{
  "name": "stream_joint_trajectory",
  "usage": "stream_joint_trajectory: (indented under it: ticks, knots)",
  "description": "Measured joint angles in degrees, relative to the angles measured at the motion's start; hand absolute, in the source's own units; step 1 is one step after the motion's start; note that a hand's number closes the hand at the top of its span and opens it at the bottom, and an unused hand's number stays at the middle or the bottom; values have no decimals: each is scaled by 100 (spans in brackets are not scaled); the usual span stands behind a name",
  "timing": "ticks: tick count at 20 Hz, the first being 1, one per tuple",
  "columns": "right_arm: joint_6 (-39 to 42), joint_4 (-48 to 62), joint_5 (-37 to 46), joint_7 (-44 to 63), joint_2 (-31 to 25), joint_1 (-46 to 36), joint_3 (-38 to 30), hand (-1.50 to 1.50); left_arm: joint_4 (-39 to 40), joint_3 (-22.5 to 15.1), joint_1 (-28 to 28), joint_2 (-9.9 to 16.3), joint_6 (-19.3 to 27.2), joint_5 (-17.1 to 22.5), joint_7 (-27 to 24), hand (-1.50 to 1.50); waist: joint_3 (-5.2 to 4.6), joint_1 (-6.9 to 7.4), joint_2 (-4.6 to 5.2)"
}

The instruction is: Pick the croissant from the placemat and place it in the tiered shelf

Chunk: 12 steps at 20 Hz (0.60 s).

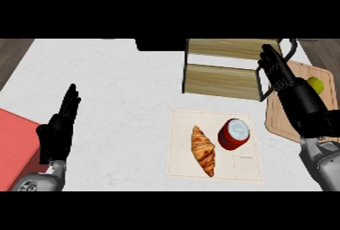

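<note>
Golden-brown croissant (204,150) is lying on the placemat (249,173), long axis running near-to-far, just beside a red cup (233,134). You are holding the right hand (292,90) open-fingered, the nearer one, by the tiered shelf (222,81); the left hand (58,128) is resting open, well apart.

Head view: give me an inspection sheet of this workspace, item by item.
Surface: pale speckled stone counter.
Job's things: golden-brown croissant lies on the beige rectangular placemat; wooden tiered shelf with black frame stands behind it, nothing on its boards.
Clutter: red can with silver lid on the placemat beside the croissant; wooden cutting board with a yellow-green fruit; red panel at left.
Hands: left hand open; right hand open, near the shelf.
Cables: nothing seen.
Surroundings: dark wood strips at the corners.
</note>
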Motion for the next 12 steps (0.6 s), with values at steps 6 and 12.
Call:
stream_joint_trajectory:
  ticks: [6,12]
  knots:
    - [-308,105,1043,802,151,-347,480,-150,25,-191,-246,-72,-442,-59,-150,0,7,23,70]
    - [-1239,549,1931,753,-28,21,259,-150,40,-295,-230,-122,-614,27,-183,0,-13,-213,107]
